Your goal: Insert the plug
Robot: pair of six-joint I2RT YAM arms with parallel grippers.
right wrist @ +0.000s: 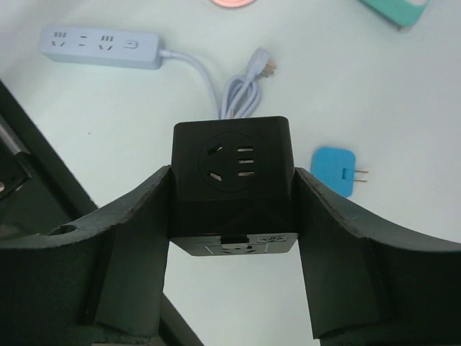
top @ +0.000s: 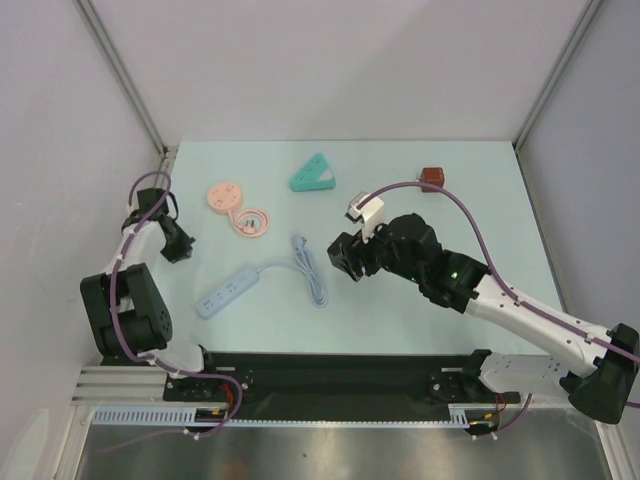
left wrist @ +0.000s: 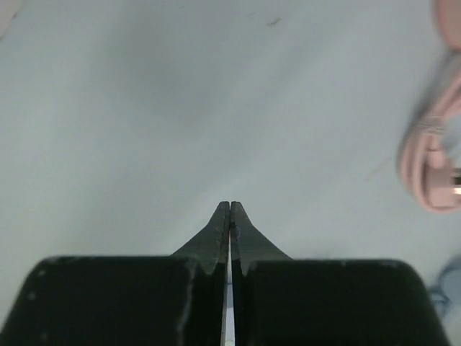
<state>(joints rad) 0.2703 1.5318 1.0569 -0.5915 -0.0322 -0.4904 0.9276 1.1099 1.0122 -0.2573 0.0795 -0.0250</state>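
Your right gripper point(right wrist: 232, 189) is clamped on the black cube point(right wrist: 232, 155), one finger pressed flat against each side. The cube's socket face points back at the wrist camera, and a second socket face shows along its lower edge. From above, this gripper point(top: 350, 258) sits near the middle of the table point(top: 450, 200). The cube is held well clear of the table.

The blue plug point(right wrist: 335, 171) lies flat on the table just beside the right-hand finger in the wrist view, apart from the cube, with its two prongs pointing away from the cube.

The blue strip point(top: 225, 292) lies left of the cube. Its cable point(top: 312, 275) is looped between the two, and the strip plug point(right wrist: 265, 65) rests loose on the table beyond the cube.

Your left gripper point(left wrist: 230, 209) is fully closed with its fingertips pressed together and nothing between them. It hangs over bare table at the left side point(top: 178, 245). The coiled pink cable point(left wrist: 432, 166) lies near it, at the right edge of its wrist view.
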